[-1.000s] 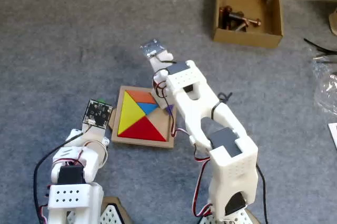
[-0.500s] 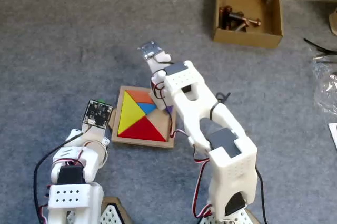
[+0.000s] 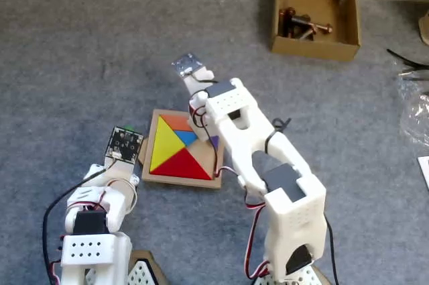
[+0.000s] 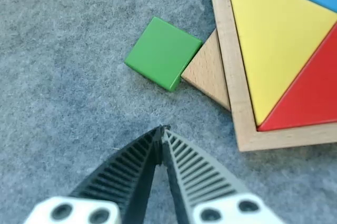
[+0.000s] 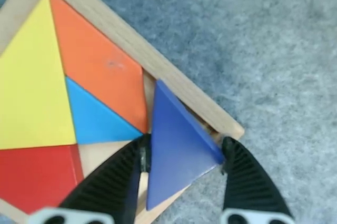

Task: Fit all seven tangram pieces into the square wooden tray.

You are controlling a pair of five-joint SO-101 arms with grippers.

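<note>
1. Over the tray's corner, the dark blue triangle is gripped between the jaws of your right pincer. One edge appears to lie across the wooden rim rather than inside it.
2. Let go now and the piece would likely end up propped on the rim, tilted and unseated. Press down and you could tip the tray or skid it across the grey worktop.
3. Just beside it sits the orange piece, with the light blue triangle against it. A sideways shove of the held piece could lift or jam either one, and behind them the yellow triangle and red triangle.
4. Bare wood shows beneath the held piece. I can't tell whether its present angle matches that gap, and a mismatch would wedge it.
5. Outside the tray, the green square touches the plain wooden triangle, which lies against the rim. Any tray shift would push both.
6. Your left pincer is closed on nothing, near the square.
</note>
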